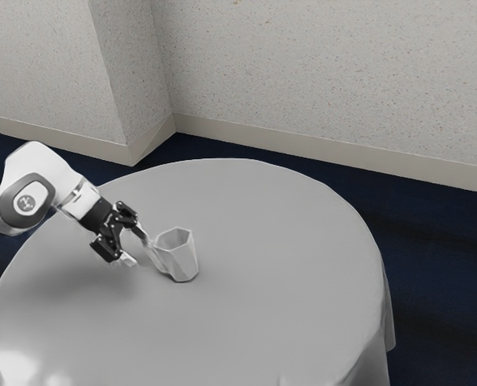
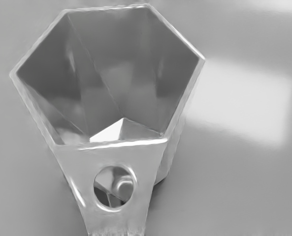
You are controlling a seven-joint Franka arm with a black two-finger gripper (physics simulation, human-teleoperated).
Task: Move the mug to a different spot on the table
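Mug (image 1: 178,255) stands on worktop (image 1: 302,265), opening up, left of centre in exterior view. Handle (image 2: 117,189) points toward exterior view's left, straight at jaws. Jaws sit at handle's end, just beside mug. Arm (image 1: 29,201) over worktop's left edge. Wall (image 1: 318,72) behind worktop, well apart.

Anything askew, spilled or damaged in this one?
Nothing stands out. The mug stands on the table, looks intact and empty, with no spill around it; the gripper is at its handle.

Soft diffuse light; bright patch on table (image 2: 239,105); faint shadows
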